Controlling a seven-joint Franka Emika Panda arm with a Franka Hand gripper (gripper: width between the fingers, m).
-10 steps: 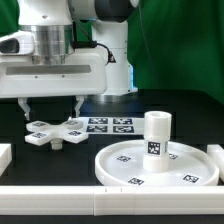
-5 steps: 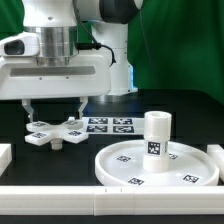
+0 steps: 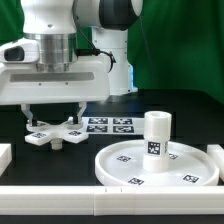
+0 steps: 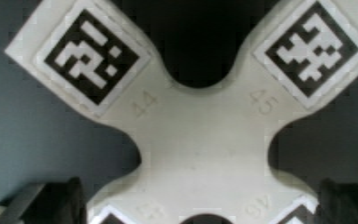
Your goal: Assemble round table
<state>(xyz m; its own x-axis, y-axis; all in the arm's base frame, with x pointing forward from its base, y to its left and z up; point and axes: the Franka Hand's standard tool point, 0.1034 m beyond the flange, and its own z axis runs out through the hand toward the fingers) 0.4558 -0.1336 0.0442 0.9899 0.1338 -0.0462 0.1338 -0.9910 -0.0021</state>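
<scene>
The white cross-shaped piece (image 3: 55,133) stands on its short stem on the black table at the exterior view's left, with square tags on its arms. My gripper (image 3: 53,116) hangs just above it, open, with one finger on each side of the piece and nothing held. In the wrist view the cross-shaped piece (image 4: 202,130) fills the frame, and the dark fingers (image 4: 43,203) stand apart at its sides. The large round rimmed disc (image 3: 125,170) lies at the exterior view's right. The short thick cylinder (image 3: 156,133) stands upright on the disc.
The marker board (image 3: 108,125) lies flat behind the cross-shaped piece. A white rail (image 3: 60,197) runs along the table's near edge. Small white blocks sit at the left edge (image 3: 5,155) and the right edge (image 3: 215,151). The robot's base stands behind.
My gripper has come down a little toward the cross-shaped piece. The furniture parts have not moved.
</scene>
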